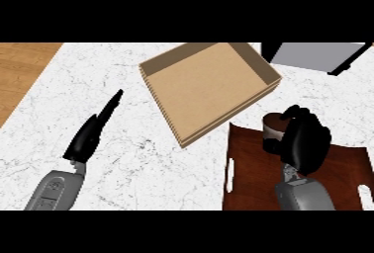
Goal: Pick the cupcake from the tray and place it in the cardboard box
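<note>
- Toward the far edge of the white marble bench, near its middle, a cardboard box lies open and turned at an angle; only its bare brown floor and low walls show.
- At the near right corner of the bench sits a dark reddish-brown tray with slot handles in its sides; its far left corner is just beside the box's nearest wall.
- The cupcake is at the tray's far edge, close to that far left corner; whether it rests on the tray or is raised off it cannot be told.
- The right hand is over the tray, just to the right of the cupcake and closed round it, with its fingers curled over the top and the thumb against the near side.
- The left hand is over the left part of the bench, well apart from the box, with straight fingers pointing to the far edge and nothing in it.
- At the far right corner stands a grey thing with a black rim.
</note>
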Robot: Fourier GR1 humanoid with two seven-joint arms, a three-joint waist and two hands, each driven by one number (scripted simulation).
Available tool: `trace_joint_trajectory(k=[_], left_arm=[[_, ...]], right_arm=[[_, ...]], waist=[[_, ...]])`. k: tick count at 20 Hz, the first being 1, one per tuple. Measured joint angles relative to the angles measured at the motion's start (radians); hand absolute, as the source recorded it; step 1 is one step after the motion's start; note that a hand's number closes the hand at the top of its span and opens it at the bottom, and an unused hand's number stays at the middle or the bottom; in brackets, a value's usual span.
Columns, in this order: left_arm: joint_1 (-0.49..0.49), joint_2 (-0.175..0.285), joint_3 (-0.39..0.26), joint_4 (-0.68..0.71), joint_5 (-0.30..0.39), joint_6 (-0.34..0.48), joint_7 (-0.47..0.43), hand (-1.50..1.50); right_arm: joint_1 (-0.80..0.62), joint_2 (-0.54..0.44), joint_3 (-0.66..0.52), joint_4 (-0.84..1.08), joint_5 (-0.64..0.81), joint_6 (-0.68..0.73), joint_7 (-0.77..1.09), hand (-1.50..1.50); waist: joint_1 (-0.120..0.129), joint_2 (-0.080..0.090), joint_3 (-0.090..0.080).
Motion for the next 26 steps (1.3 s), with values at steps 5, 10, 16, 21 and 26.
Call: trace_joint_trajectory(k=[5, 10, 16, 21, 26], left_arm=[[-0.012, -0.011, -0.013, 0.008, -0.004, -0.005, 0.007, 0.0], [-0.031, -0.021, -0.021, 0.019, -0.007, -0.008, 0.018, 0.0], [-0.049, -0.034, -0.025, 0.031, -0.011, -0.002, 0.023, 0.0], [-0.061, -0.043, -0.022, 0.047, -0.013, 0.005, 0.03, 0.0], [-0.07, -0.049, -0.02, 0.061, -0.016, 0.011, 0.028, 0.0]], right_arm=[[-0.178, 0.001, -0.008, 0.035, 0.093, 0.106, 0.209, 1.5], [-0.355, -0.001, -0.025, 0.101, 0.167, 0.205, 0.325, 1.5], [-0.53, -0.003, -0.061, 0.222, 0.191, 0.295, 0.397, 1.5], [-0.629, -0.005, -0.107, 0.325, 0.15, 0.344, 0.435, 1.5], [-0.672, -0.006, -0.203, 0.404, -0.009, 0.338, 0.458, -1.5]], waist=[[0.014, -0.008, 0.003], [0.021, -0.011, 0.007], [0.02, -0.01, 0.012], [0.011, -0.009, 0.015], [0.008, -0.005, 0.02]])
